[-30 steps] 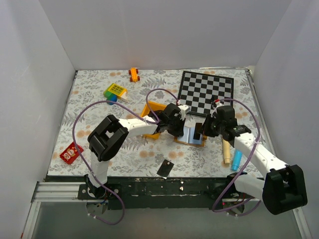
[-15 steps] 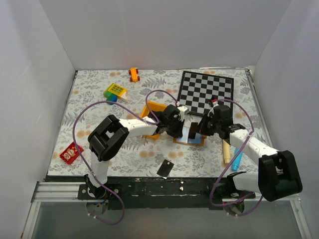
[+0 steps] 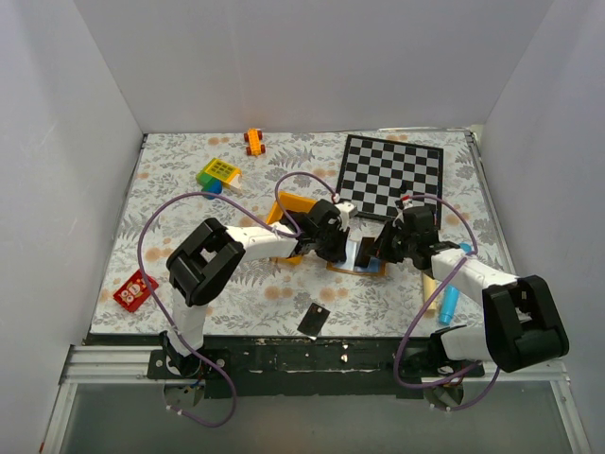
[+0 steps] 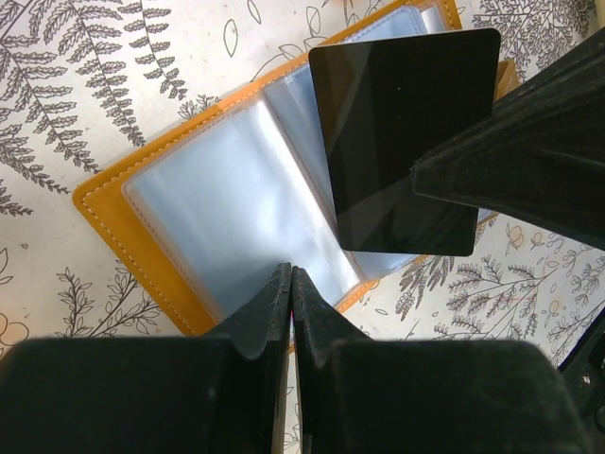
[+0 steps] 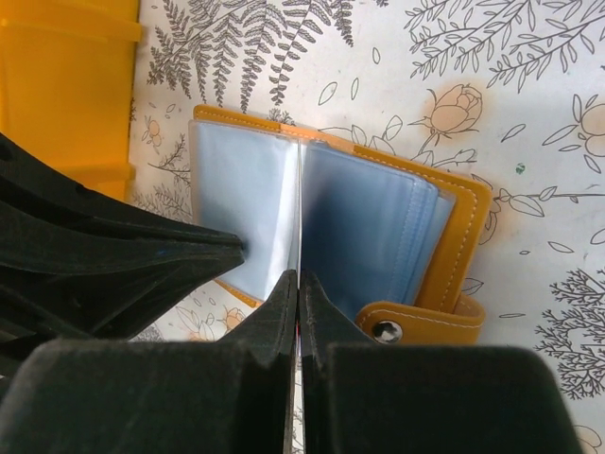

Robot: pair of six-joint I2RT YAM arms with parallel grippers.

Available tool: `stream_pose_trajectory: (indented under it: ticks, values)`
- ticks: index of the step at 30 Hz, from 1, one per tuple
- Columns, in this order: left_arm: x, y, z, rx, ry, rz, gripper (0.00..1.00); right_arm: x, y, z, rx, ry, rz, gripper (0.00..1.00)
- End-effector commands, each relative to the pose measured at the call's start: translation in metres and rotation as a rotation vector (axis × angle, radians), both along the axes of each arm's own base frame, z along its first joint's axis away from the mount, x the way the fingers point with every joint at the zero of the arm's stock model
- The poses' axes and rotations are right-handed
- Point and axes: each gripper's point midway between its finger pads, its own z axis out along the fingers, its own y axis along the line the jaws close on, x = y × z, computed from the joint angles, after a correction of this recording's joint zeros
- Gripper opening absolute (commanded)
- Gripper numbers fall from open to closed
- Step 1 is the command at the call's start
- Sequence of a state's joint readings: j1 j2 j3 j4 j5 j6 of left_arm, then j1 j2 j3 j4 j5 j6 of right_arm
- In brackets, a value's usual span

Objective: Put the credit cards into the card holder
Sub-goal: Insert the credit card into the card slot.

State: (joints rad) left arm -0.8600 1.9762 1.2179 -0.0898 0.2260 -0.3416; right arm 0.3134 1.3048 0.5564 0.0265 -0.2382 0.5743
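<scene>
The card holder (image 4: 106, 216) lies open on the floral table, tan border round pale blue sleeves, its snap stud (image 5: 385, 331) on the near flap. My right gripper (image 5: 299, 276) is shut on a black credit card (image 4: 402, 132), which shows edge-on in the right wrist view and hangs over the holder's right sleeves. My left gripper (image 4: 290, 272) is shut with its tips down on the left sleeve. In the top view both grippers meet over the card holder (image 3: 355, 270), left gripper (image 3: 333, 242) and right gripper (image 3: 378, 248). Another credit card (image 3: 313, 319) lies near the front edge.
A yellow bin (image 3: 286, 210) stands just behind the left gripper. The chequered board (image 3: 392, 175) lies at the back right. A blue marker (image 3: 448, 303) and a tan stick (image 3: 428, 286) lie under the right arm. A red toy (image 3: 135, 290), a coloured block (image 3: 218, 173) and an orange car (image 3: 253, 141) sit left.
My right arm has swung in to the left, bringing the black card closer over the open holder. The left gripper has stayed on the holder.
</scene>
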Motion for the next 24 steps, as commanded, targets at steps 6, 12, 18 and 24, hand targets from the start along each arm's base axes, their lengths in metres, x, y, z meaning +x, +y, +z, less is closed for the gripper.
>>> stream_pose_trajectory:
  ticks: [6, 12, 18, 24]
  values:
    - [0.008, 0.013, -0.003, -0.006, 0.009, 0.031, 0.0, 0.003, -0.014, -0.016, -0.054, 0.01, -0.062, 0.01]
    - [0.016, 0.024, -0.005, -0.003, 0.006, 0.05, 0.0, -0.001, -0.019, -0.02, -0.07, 0.021, -0.067, 0.01]
    - [0.016, 0.028, -0.013, 0.008, 0.014, 0.061, 0.0, 0.0, -0.019, -0.016, -0.066, 0.007, -0.062, 0.01]
    - [0.027, 0.03, -0.008, -0.007, -0.002, 0.09, 0.0, -0.002, -0.018, -0.016, -0.067, 0.011, -0.048, 0.01]
